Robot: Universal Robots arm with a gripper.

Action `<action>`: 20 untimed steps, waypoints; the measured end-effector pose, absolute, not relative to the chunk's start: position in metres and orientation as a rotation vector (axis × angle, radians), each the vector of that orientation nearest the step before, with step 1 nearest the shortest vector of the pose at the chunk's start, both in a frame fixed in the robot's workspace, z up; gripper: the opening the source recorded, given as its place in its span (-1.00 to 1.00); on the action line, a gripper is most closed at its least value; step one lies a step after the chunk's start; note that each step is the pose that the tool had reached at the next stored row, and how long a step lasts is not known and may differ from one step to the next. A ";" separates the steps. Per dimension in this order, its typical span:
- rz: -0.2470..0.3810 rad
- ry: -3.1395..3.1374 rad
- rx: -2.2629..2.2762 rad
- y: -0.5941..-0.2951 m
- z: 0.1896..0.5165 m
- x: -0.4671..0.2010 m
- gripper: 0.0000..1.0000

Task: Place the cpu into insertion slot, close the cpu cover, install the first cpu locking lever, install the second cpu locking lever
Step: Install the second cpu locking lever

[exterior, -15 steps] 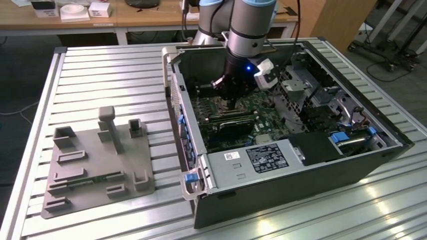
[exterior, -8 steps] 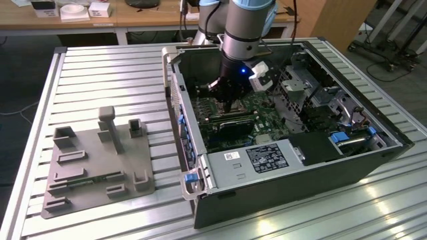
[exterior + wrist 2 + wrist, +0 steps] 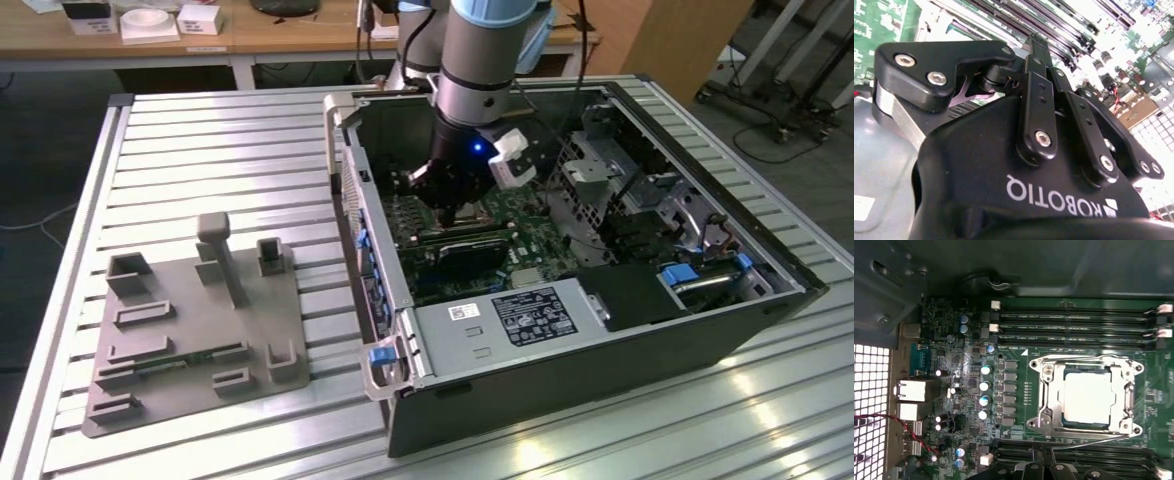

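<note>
In the exterior view, your black gripper (image 3: 457,205) hangs low inside the open dark computer case (image 3: 587,390), over the green motherboard (image 3: 534,235). In the second wrist view, its fingers (image 3: 1038,95) meet at the tips, holding nothing visible. In the first wrist view, the silvery square cpu (image 3: 1088,397) sits in the silver-rimmed insertion slot (image 3: 1043,396), the thin metal cpu cover (image 3: 1128,396) down around it. One thin wire locking lever (image 3: 1081,442) seems unlatched; judge the levers unfinished.

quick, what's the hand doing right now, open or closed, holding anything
Hand: down inside the computer case over the green board; closed, holding nothing.
</note>
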State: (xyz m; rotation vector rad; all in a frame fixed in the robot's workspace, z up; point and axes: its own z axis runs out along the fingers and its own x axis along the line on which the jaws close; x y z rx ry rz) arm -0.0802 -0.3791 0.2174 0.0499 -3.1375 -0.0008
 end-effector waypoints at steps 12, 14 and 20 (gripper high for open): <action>-0.001 -3.136 0.050 -0.379 0.215 -0.081 -0.80; -0.001 -3.136 0.050 -0.379 0.215 -0.081 -0.80; -0.026 -3.136 0.050 -0.379 0.213 -0.081 -0.80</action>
